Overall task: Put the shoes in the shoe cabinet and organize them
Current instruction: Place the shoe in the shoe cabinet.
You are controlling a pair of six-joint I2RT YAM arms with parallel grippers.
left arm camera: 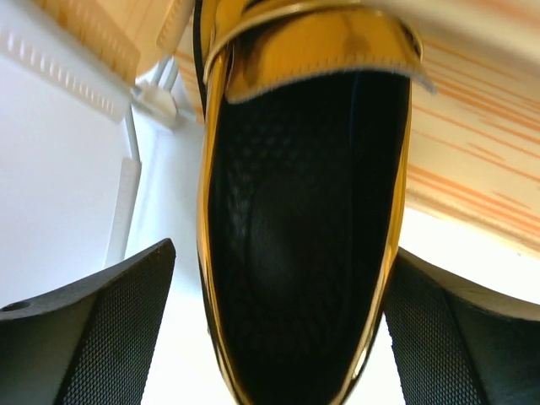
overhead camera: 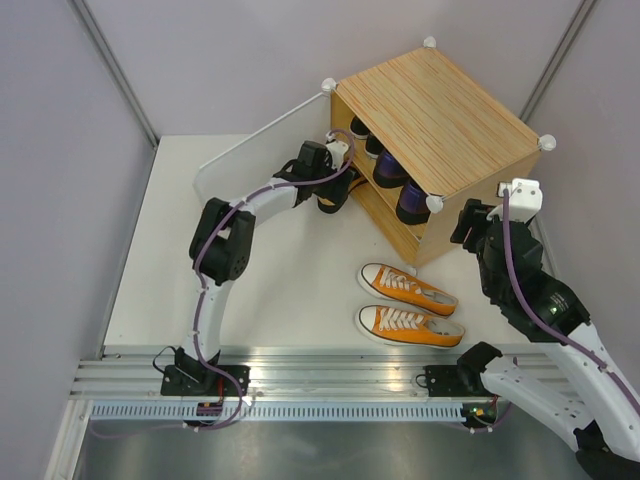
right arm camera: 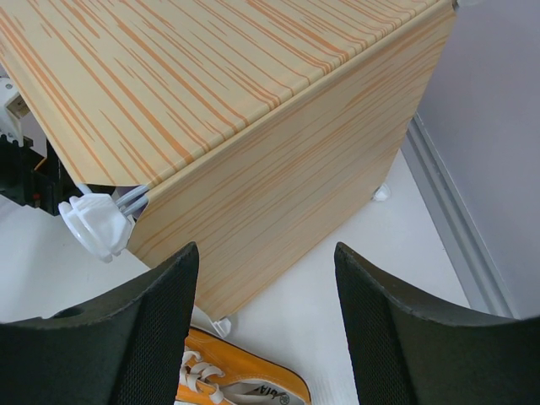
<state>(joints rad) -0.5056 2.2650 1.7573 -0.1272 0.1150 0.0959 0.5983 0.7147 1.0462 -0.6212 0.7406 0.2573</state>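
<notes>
White tabletop [overhead camera: 250,290] enclosed by pale lilac-grey walls [overhead camera: 60,150], with an aluminium rail [overhead camera: 330,365] along its near edge. The shoe cabinet [overhead camera: 440,120] stands at the far right, and the orange sneakers [overhead camera: 408,305] lie side by side on the tabletop in front of it. Left end effector [left arm camera: 280,253] at the cabinet mouth, fingers spread wide either side of a gold pump [left arm camera: 321,42], not clamped on it; right end effector [right arm camera: 266,253] open and empty beside the cabinet's right wall.

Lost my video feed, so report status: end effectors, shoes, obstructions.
Left end effector open, astride gold pump at cabinet front. Right end effector open, empty, beside cabinet. Orange sneakers on table, outside cabinet. No obstruction seen.
</notes>
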